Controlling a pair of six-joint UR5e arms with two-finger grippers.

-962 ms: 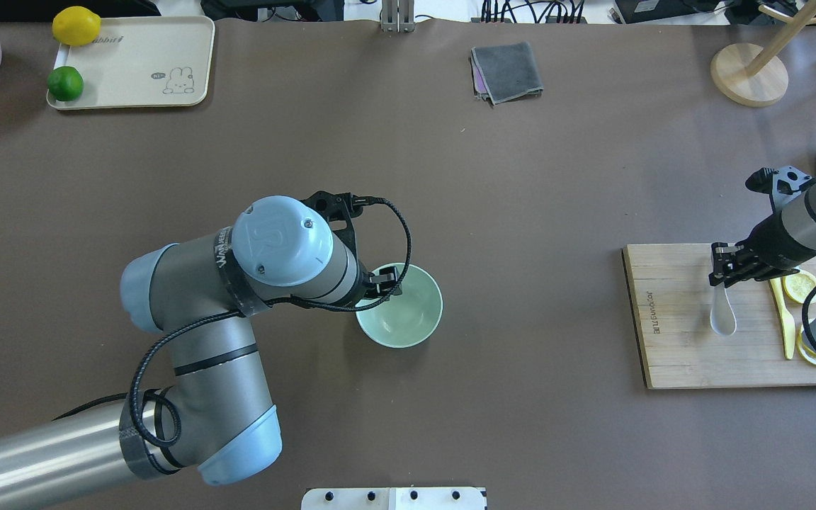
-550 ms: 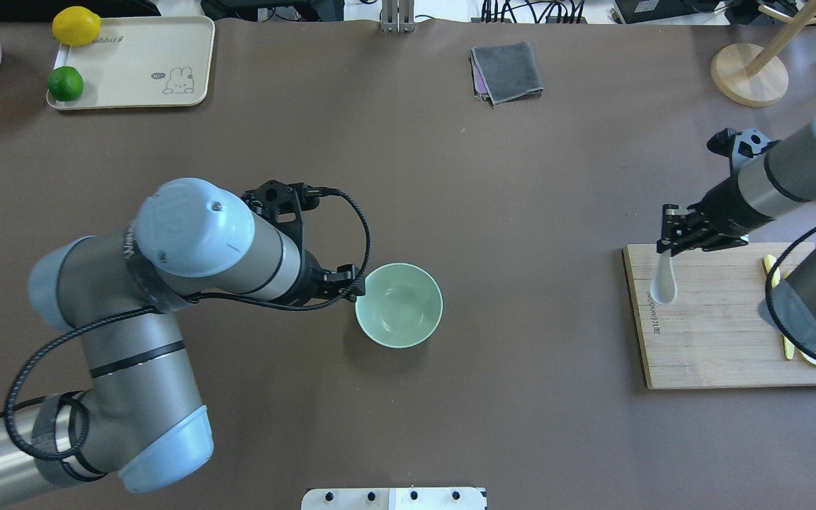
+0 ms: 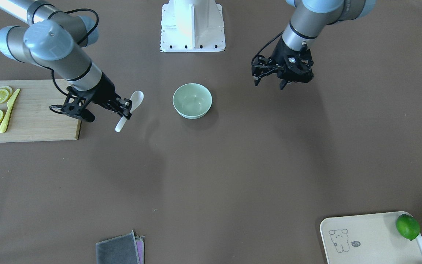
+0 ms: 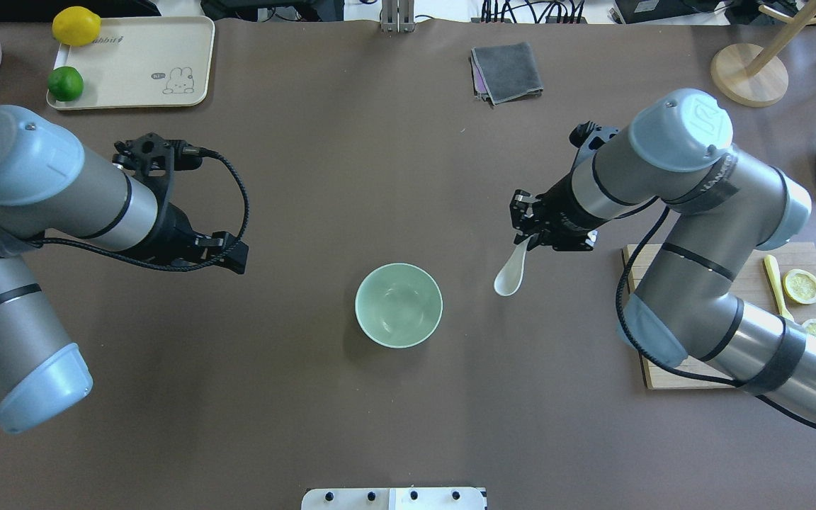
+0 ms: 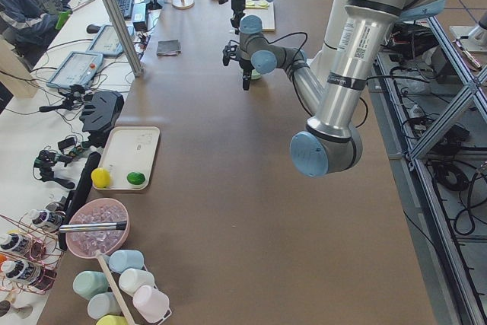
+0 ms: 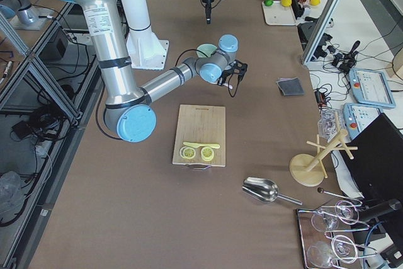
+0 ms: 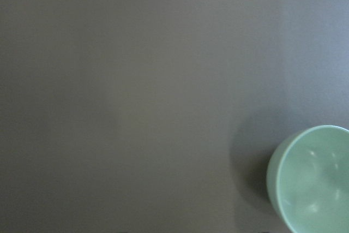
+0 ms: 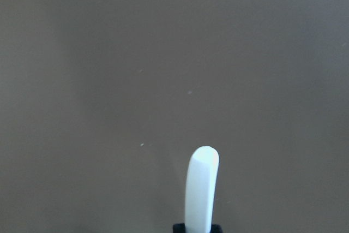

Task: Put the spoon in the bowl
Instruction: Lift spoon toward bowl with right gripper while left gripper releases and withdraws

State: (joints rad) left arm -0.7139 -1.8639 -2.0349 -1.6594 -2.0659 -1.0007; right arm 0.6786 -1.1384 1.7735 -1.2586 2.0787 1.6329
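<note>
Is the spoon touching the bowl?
Apart. The overhead view shows bare table between the spoon, held by the right gripper, and the bowl; the front-facing view shows the same gap.

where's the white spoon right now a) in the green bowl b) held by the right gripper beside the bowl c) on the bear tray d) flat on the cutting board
b: the right gripper is shut on the spoon, clear to one side of the empty bowl.
</note>
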